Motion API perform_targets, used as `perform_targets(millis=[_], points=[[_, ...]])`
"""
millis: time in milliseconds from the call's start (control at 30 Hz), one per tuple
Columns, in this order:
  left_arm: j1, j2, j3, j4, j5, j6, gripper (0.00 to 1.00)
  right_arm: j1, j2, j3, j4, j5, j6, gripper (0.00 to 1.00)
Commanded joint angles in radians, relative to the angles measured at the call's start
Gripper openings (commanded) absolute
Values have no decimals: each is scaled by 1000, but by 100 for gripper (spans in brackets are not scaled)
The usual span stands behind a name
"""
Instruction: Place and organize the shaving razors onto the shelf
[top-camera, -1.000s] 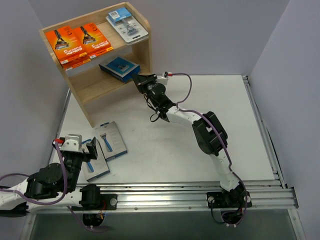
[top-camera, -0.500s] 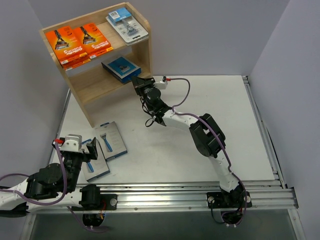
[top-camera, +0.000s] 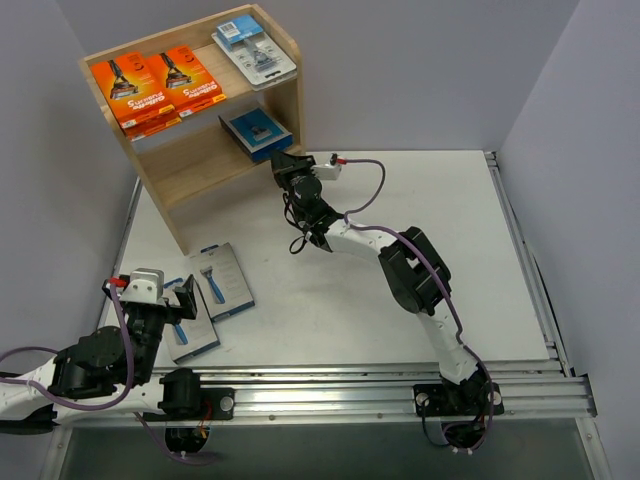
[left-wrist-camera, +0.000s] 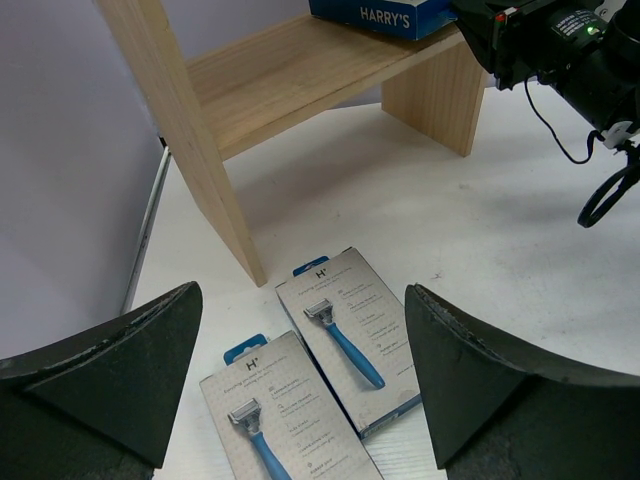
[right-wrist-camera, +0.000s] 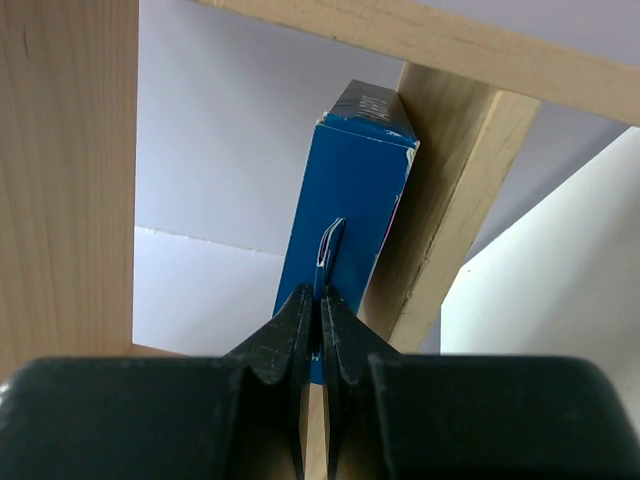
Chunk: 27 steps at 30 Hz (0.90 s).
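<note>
Standing by the bench (top-camera: 450, 200), I see the shelf (top-camera: 185, 165) set at its far left corner, angled a little toward the arms. On the top tier two orange razor packs (top-camera: 128, 88) lie side by side at the left, touching or nearly so, and the clear blister pack (top-camera: 254, 50) with its blue header lies at the right end, inside the low rim. On the lower tier a blue box (top-camera: 257, 130) (its long side reads HARRY'S in the left wrist view) lies flat at the right end, close to the right side panel and near the board's front edge.

The right arm stretches across the bench to that box. The right pincer (right-wrist-camera: 320, 295) has its fingers pressed together, with the box's small blue hang flap pinched between the tips, right at the box's near end.

The left arm is folded low at the near left corner. The left pincer (left-wrist-camera: 302, 292) stands wide apart and holds nothing. Just beyond it two grey-and-blue boxes, one (top-camera: 225, 280) farther and one (top-camera: 190, 325) nearer, lie flat on the bench, side by side, in front of the shelf's left side panel.
</note>
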<state>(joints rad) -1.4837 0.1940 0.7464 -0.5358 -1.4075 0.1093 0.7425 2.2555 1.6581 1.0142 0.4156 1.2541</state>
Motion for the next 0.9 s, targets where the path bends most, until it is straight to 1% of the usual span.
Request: perform_targets(millis=[0,267,367,600,867], points=[[3,-10,22,-1,7,-5,91,5,9,34,50,72,-33,0],[3,-2,22,-1,7,-5,92,8,26,63,21,103,-44,0],[3,-1,22,-1,5,-3,95,8,29,69,18,109,-51,0],[3,13,21,0,2,-2,97,5,42,86,14,104,-47,0],[3,13,21,-1,2,-3,97,0,52,106,0,101,-48,0]])
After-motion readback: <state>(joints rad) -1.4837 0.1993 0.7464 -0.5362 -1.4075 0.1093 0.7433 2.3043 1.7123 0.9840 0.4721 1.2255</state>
